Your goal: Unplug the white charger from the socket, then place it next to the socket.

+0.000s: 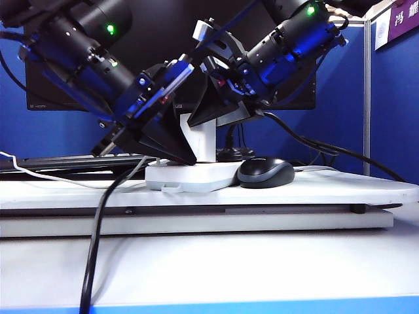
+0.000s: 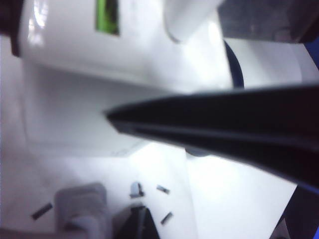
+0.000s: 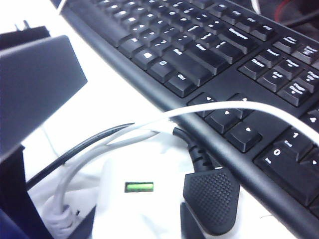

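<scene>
Blocking most of the white charger (image 1: 201, 140) standing plugged in the socket (image 1: 190, 175), right gripper (image 1: 219, 111) clamps its top, left gripper (image 1: 171, 147) presses beside it, its jaws shut.

An office or lab workstation. A black computer monitor (image 1: 78, 98) stands at the back of a white desk (image 1: 340, 190), with a black keyboard (image 3: 209, 64) before it and a dark grey computer mouse (image 1: 265, 173) beside a white power strip (image 1: 190, 176). Blue partition panels (image 1: 393, 118) enclose the desk, and one carries a purple name sign (image 1: 398, 23) with printed characters.
</scene>
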`<action>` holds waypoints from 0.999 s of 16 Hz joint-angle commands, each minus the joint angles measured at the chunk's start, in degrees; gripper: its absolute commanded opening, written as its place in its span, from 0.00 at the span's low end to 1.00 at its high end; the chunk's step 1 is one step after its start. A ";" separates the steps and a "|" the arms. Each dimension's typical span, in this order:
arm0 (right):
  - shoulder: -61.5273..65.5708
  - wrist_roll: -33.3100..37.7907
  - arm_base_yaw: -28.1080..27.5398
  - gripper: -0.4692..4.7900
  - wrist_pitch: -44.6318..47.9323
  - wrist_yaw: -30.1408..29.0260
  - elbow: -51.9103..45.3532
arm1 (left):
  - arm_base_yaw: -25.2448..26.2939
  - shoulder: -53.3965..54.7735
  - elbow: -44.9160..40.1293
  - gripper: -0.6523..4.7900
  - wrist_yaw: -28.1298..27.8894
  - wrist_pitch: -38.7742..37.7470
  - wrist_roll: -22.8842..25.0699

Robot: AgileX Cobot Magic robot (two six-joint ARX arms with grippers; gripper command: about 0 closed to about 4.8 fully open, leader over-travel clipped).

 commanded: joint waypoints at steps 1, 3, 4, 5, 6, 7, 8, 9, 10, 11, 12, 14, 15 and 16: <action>-1.14 2.47 0.13 0.08 5.73 -0.98 0.83 | -0.13 1.25 -0.33 0.11 -1.55 -2.08 2.49; -1.16 7.72 -0.20 0.08 7.37 -1.14 0.83 | -0.13 1.25 -0.33 0.11 -1.53 -2.10 2.67; -1.36 6.43 -0.33 0.08 7.50 -0.68 0.85 | -0.13 1.25 -0.35 0.11 -1.55 -2.12 2.64; -1.53 5.97 -0.33 0.08 7.39 -0.17 0.85 | -0.13 1.25 -0.35 0.11 -1.55 -2.12 2.64; -1.57 6.34 -0.33 0.08 7.43 -1.03 0.85 | -0.13 1.25 -0.33 0.11 -1.55 -2.14 2.64; -1.81 2.82 -0.33 0.08 6.71 -0.87 0.85 | -0.13 1.25 -0.33 0.11 -1.55 -2.12 2.64; -1.90 2.69 -0.31 0.08 6.58 -1.03 0.85 | -0.13 1.27 -0.35 0.11 -1.57 -2.12 2.64; -1.92 5.64 -0.31 0.08 7.37 -1.79 0.85 | -0.13 1.29 -0.35 0.11 -1.57 -2.14 2.67; -2.19 4.33 -0.33 0.08 7.39 -1.79 0.85 | -0.13 1.29 -0.35 0.11 -1.60 -2.10 2.67; -2.47 6.88 -0.33 0.08 8.37 -1.27 0.85 | -0.13 1.29 -0.35 0.11 -1.60 -2.12 2.67; -2.49 7.82 -0.33 0.08 9.64 -1.73 0.85 | -0.13 1.29 -0.35 0.11 -1.60 -2.10 2.67; -3.10 3.93 -0.39 0.08 9.94 -0.92 0.87 | -0.13 1.29 -0.35 0.11 -1.60 -2.12 2.67; -3.28 5.49 -0.35 0.08 10.60 -0.98 0.87 | -0.13 1.29 -0.35 0.11 -1.60 -2.12 2.67; -3.30 6.93 -0.35 0.08 11.28 -1.25 0.87 | -0.11 1.29 -0.35 0.11 -1.64 -2.14 2.84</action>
